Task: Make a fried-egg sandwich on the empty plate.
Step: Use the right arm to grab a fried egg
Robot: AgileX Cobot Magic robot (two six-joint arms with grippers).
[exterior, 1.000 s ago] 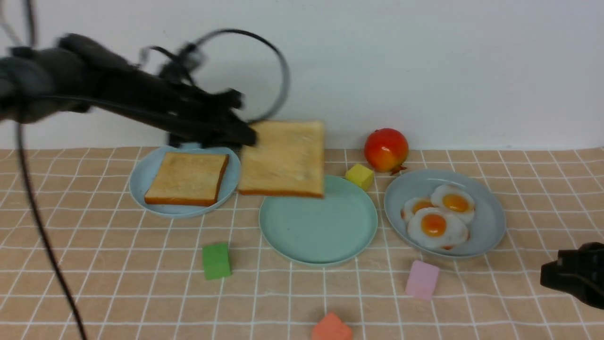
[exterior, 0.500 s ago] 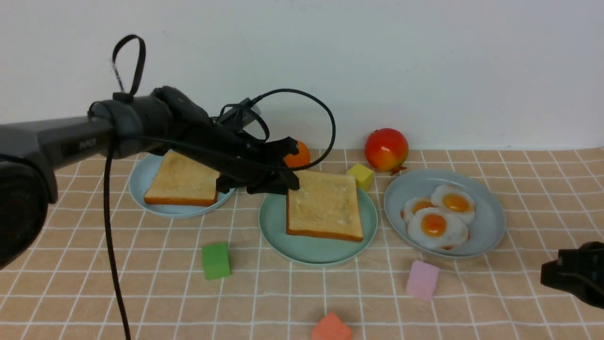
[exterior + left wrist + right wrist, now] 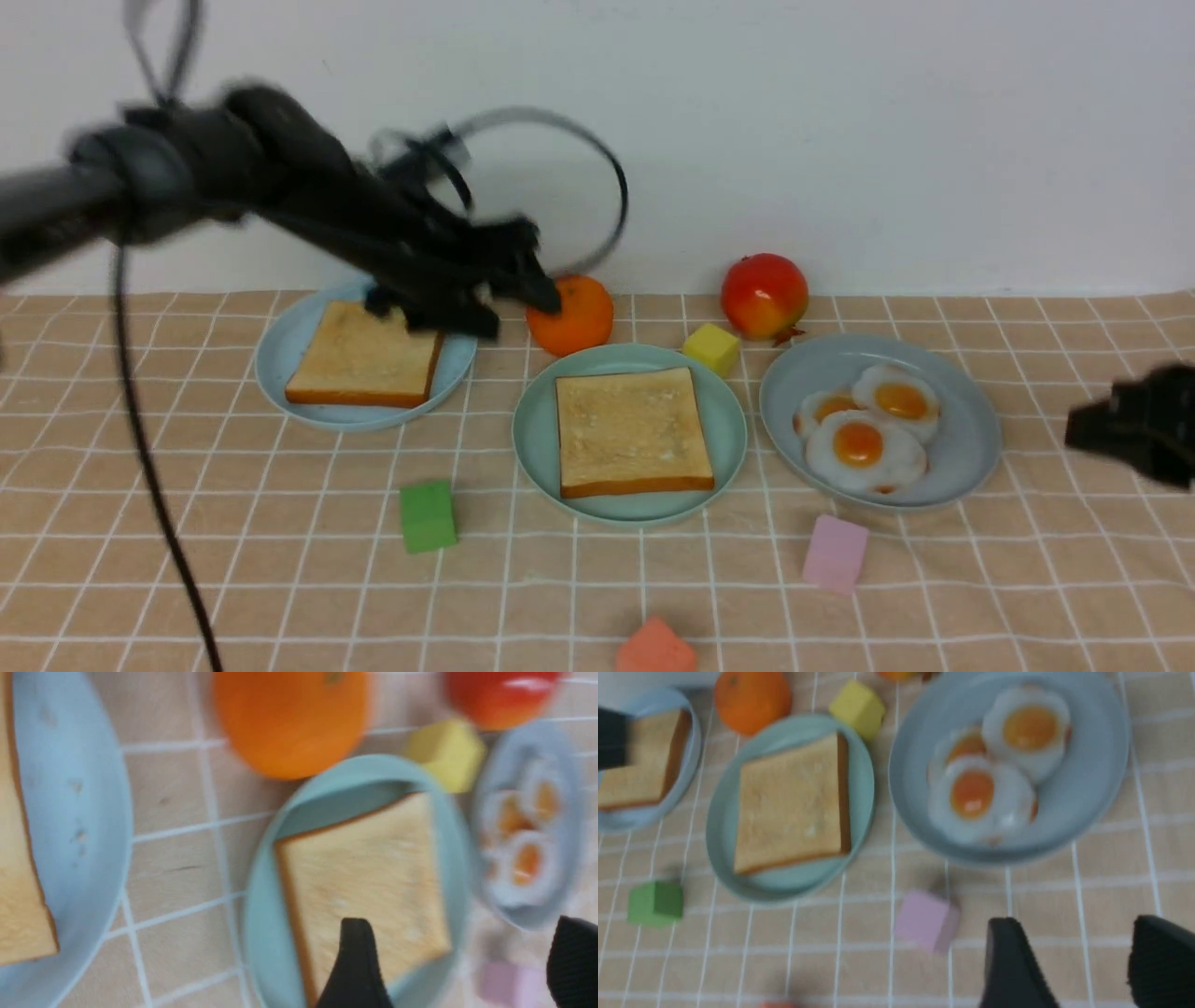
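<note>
Left gripper has let go of the toast slice and lifted back toward the far-left; right gripper has come up along the right edge. Toast slice now lies flat on the mint-green plate, mid-bench, a bit toward the near edge. Left gripper is blurred, above the gap between the sky-blue plate and the orange. Its fingers are spread wide, nothing between them. Right gripper is part open and empty, clear of the grey-blue plate. Second toast slice sits on the sky-blue plate, toward the left edge. Fried eggs are piled on the grey-blue plate, toward the right edge.
</note>
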